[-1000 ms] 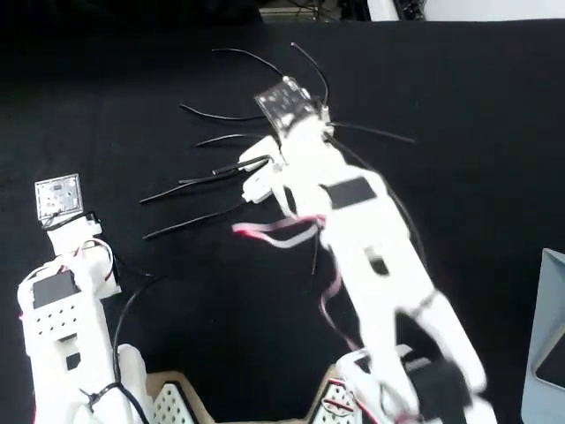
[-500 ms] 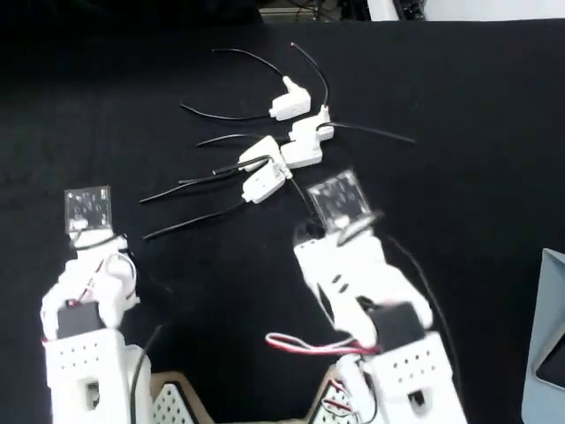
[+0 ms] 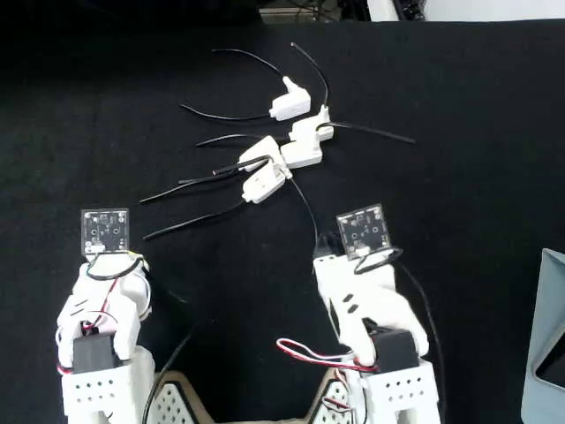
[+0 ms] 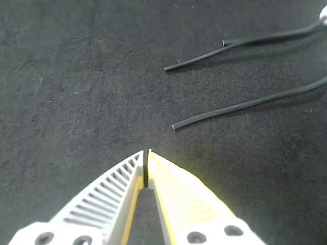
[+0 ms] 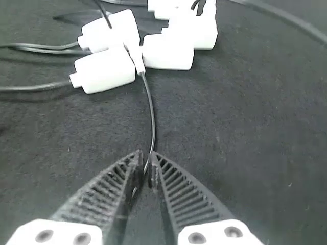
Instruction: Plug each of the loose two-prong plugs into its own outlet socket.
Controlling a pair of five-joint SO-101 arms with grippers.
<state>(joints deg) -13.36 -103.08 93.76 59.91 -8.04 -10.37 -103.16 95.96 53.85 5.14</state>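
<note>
Several white plug and socket pieces [image 3: 282, 150] with thin black wires lie bunched at the table's middle back. In the right wrist view the nearest white pieces [image 5: 104, 74] lie ahead of my right gripper [image 5: 145, 158], which is shut. A black wire [image 5: 149, 112] runs from them to just under its tips. The right arm [image 3: 366, 291] is folded back near the front edge, well short of the bunch. My left gripper [image 4: 147, 155] is shut and holds nothing, over bare cloth, with three loose wire ends [image 4: 176, 126] beyond it. The left arm [image 3: 101, 300] sits at the front left.
A black cloth [image 3: 477, 132] covers the table. A grey-blue container [image 3: 546, 344] stands at the right edge. More black wires [image 3: 190, 190] trail leftward from the bunch, towards the left arm's side.
The right arm has pulled back from over the bunch of plugs to the front edge, leaving them uncovered. The left arm has also drawn back and shifted slightly right.
</note>
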